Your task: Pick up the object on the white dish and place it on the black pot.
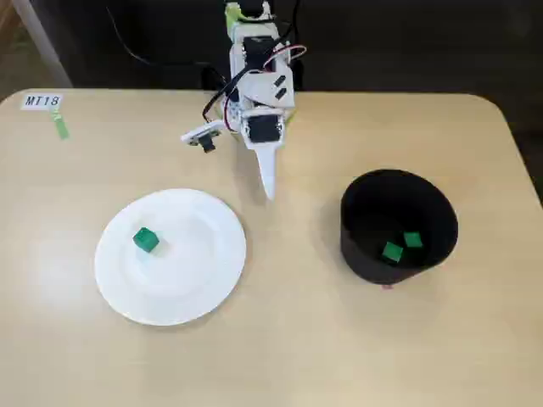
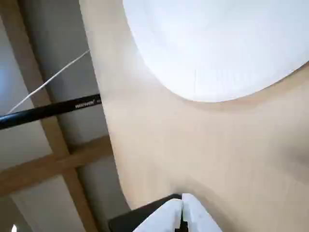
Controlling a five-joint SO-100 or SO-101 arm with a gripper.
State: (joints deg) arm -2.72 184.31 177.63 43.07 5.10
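Overhead, your gripper [image 1: 270, 193] hangs empty, fingers pressed together, above bare table between the white dish [image 1: 208, 280], where the green cube [image 1: 145, 240] awaits pickup, and the black pot [image 1: 365, 254] holding two cubes, while the wrist view crops the dish, hiding its cube.

arm [image 1: 259, 80]: folded, upright | pincer [image 1: 270, 193]: closed, empty, tilted well off vertical
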